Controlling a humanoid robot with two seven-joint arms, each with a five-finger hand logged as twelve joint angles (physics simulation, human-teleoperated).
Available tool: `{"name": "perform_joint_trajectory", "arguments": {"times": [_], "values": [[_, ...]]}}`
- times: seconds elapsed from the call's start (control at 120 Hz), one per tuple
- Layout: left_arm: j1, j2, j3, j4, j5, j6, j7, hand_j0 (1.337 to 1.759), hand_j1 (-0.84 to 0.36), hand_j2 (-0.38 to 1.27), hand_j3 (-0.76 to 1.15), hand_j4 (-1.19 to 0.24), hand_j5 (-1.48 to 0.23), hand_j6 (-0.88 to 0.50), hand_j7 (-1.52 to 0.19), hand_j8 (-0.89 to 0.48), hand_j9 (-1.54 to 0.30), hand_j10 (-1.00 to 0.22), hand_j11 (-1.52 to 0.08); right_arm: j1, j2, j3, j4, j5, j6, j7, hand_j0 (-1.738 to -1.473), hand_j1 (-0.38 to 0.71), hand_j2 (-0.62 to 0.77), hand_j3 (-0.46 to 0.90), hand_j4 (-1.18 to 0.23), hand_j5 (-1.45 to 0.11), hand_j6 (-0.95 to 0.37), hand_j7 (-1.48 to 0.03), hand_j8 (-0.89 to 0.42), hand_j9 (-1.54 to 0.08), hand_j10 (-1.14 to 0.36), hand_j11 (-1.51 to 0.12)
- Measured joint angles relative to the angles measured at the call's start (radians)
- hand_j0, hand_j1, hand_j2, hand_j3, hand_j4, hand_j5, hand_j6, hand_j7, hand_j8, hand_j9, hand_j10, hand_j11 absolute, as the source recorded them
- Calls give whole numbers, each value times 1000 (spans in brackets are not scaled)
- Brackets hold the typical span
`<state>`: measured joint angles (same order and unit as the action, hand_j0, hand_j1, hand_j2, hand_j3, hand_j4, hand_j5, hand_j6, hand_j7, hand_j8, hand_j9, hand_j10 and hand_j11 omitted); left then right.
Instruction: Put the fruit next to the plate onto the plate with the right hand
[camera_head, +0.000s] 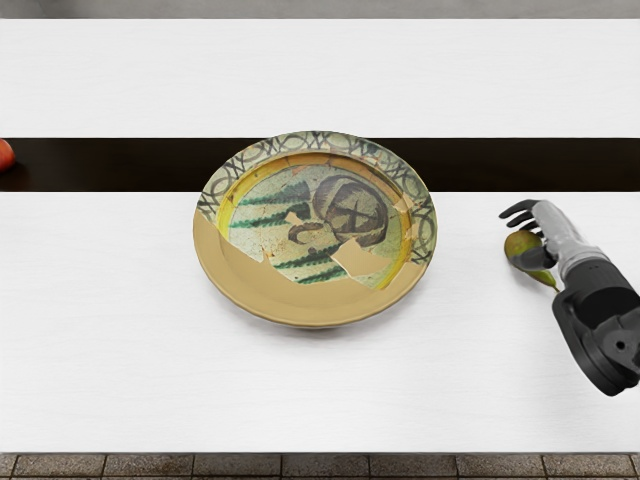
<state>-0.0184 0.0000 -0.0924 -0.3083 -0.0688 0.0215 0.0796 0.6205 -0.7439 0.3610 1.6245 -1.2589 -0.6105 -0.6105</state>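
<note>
Only the right arm (600, 330) in view, entering at 4 o'clock of the frame and reaching toward 11 o'clock. Dark bulky forearm, then slimmer grey wrist (564, 240). Right hand (540, 224) at 3 o'clock, palm down, dark fingers (518, 207) fanned toward 9 o'clock, slightly curved, unclenched.

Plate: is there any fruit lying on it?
No, the plate holds no fruit; the green fruit lies on the table to its right, at the right hand.
</note>
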Motion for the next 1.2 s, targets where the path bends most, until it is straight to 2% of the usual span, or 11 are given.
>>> {"name": "perform_joint_trajectory", "arguments": {"times": [0.425,0.558,0.65,0.792,1.2], "values": [[0,0,0,0,0,0,0,1658,346,0,0,-2,-3,-2,-3,-2,-3,-2,-3,-3,11,-7,-9,-9,-1,-1,-1657,314,-106,0,-510,-557,-485,-604,-352,-592,-332,-622],[0,0,0,0,0,0,0,1658,346,0,0,-2,-3,-2,-3,-2,-3,-2,-3,-2,17,-7,-13,-10,-2,-2,-1657,330,-17,0,-528,-551,-494,-611,-360,-579,-363,-626],[0,0,0,0,0,0,0,1658,346,0,0,-2,-3,-2,-3,-2,-3,-2,-3,0,22,-7,-15,-6,-1,-3,-1656,334,25,0,-553,-599,-523,-652,-363,-619,-316,-661],[0,0,0,0,0,0,0,1658,346,0,0,-2,-3,-2,-3,-2,-3,-2,-3,3,27,-2,-14,1,0,-2,-1656,313,81,0,-589,-690,-571,-724,-384,-700,-328,-731],[0,0,0,0,0,0,0,1658,346,0,0,-2,-3,-2,-3,-2,-3,-2,-3,30,24,6,1,13,0,-1,-1656,248,257,0,-624,-825,-630,-816,-488,-817,-442,-823]]}}
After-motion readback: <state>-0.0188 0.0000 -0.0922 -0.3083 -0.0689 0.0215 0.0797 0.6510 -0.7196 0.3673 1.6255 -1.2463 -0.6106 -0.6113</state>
